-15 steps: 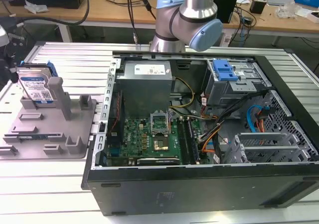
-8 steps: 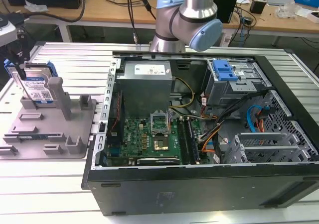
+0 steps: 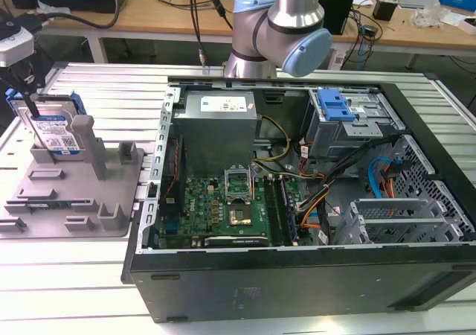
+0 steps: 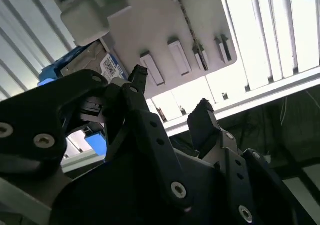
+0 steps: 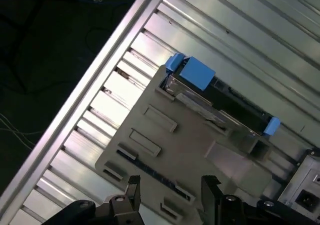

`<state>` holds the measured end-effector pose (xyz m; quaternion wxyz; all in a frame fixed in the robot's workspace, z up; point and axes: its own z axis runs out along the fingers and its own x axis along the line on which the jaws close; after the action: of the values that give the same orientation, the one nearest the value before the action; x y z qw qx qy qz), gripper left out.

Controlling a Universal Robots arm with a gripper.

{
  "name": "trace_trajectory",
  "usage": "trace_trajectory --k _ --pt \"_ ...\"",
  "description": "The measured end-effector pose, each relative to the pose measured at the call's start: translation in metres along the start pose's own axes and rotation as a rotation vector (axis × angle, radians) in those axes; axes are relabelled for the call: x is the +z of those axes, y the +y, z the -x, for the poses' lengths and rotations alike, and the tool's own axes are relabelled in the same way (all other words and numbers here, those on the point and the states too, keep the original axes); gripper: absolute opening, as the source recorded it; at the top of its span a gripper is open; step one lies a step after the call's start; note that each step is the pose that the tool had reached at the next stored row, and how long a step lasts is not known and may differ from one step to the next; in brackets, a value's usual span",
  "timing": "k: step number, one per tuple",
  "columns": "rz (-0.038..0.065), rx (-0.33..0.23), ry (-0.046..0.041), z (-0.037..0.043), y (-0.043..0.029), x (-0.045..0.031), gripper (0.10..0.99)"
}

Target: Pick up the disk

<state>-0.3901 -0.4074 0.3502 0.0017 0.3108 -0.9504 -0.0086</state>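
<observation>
The disk [image 3: 56, 132] stands on edge in a slot of the grey holder tray [image 3: 74, 201] at the exterior view's left. It is silver with a white-and-blue label and blue side trim. My gripper [image 3: 26, 103] hangs above the tray by the disk's edge, apart from it. In the first wrist view the disk [image 5: 212, 92] is seen edge-on from above, and my gripper [image 5: 171, 182] is open over the tray [image 5: 165, 135], a little way off the disk. In the second wrist view the open gripper [image 4: 171, 92] holds nothing, and the disk [image 4: 92, 62] sits beside one black finger [image 4: 137, 80].
An open computer case [image 3: 297, 290] takes up the middle and the exterior view's right, with a blue-handled drive bay [image 3: 335, 106] inside. The arm's base [image 3: 282, 30] rises behind the case. The slatted aluminium table [image 3: 74, 275] carries everything. A cluttered workbench [image 3: 416, 22] runs along the back.
</observation>
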Motion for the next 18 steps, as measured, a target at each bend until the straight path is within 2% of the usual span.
trace_trajectory --k 10,18 --pt "-0.002 -0.229 0.0055 0.0 0.0 -0.0001 0.604" --pt "-0.008 -0.416 0.0144 0.0 0.0 -0.0001 0.604"
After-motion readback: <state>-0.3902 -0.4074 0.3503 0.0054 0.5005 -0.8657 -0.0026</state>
